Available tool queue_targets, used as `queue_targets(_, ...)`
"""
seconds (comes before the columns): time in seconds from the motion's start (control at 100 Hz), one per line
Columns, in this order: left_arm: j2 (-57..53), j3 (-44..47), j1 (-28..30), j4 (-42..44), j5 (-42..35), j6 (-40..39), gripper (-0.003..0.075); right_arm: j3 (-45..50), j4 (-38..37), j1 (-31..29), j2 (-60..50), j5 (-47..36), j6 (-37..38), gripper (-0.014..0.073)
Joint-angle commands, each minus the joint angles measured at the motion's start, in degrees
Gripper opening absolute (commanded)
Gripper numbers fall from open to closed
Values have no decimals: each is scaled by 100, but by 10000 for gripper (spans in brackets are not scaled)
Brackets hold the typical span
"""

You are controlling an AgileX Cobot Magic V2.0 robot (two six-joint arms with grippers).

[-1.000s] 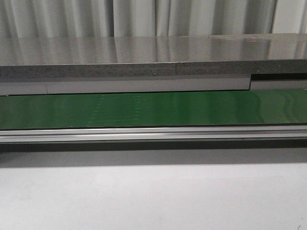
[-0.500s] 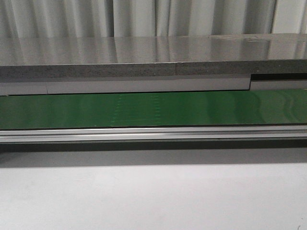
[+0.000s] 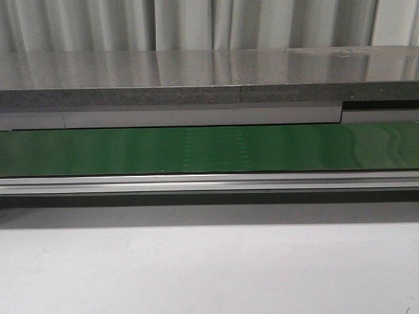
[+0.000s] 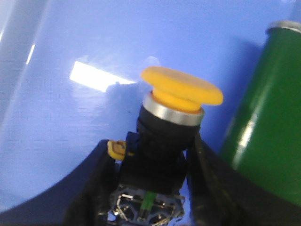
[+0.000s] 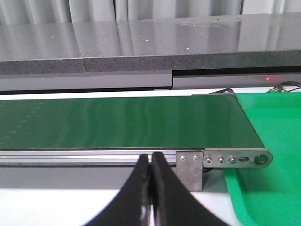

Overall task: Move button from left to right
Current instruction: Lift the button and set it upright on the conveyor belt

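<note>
- Backdrop: pale pleated curtain (image 3: pixel 196 23) behind a grey speckled stone counter (image 3: pixel 196 82) that runs the full width of the front view; white table (image 3: pixel 209 268) nearest the camera.
- Left gripper (image 4: pixel 153 188): black fingers (image 4: pixel 91 183) pressed against both sides of the button (image 4: pixel 171 122), clamping its black boxy body. Left wrist view only; neither arm shows in the front view.
- Button: round yellow-orange cap up and tilted, silver collar ring under the cap, black housing below. Small yellow tab on one side of the body, metal terminals visible at the base between the fingers.
- Behind the button: glossy blue surface (image 4: pixel 70 56) with a bright light reflection. Cannot tell if the button rests on it or is held clear.
- Just beside the button: rounded left end of the green conveyor belt, silver edge at its top corner. Button and belt apart.
- Right gripper (image 5: pixel 150 188): black fingertips (image 5: pixel 140 183) pressed together, nothing between them. Sits in front of the near rail of the conveyor, close to its right end.
- Conveyor: green belt bare in the front view and the right wrist view; aluminium side rail (image 3: pixel 209 182) along the near edge; end bracket (image 5: pixel 235 159) with screws and a roller axle.
- Past the belt's right end: bright green tray (image 5: pixel 268 188) on the table.
</note>
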Motion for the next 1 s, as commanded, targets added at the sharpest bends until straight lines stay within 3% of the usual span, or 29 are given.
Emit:
queue_targets(0.0,-356,-178,-151,-439,63,305,3,-91,-47,-23,-117,-497,-21,-67)
queue_targets(0.41,-370,-178,-1139,-366,113,491,25,-91,-47,-23,-117,-497,-21,-67)
queue_targets(0.53,-370,-178,-1252,-319,113,491,127,-91,-47,-23,-117,-497,-21,-67)
queue_targets(0.76,-370,-178,-1254,-306,129,491,457,-91,-47,-23,-117,-497,-21,-67)
queue_targets(0.84,-370,-178,-1254,-306,129,491,506,-91,-47,-23,-117,-497,-21,-67)
queue_targets(0.99,-370,-178,-1254,-333,147,491,510,-91,-47,-23,-117,-497,-21,-67)
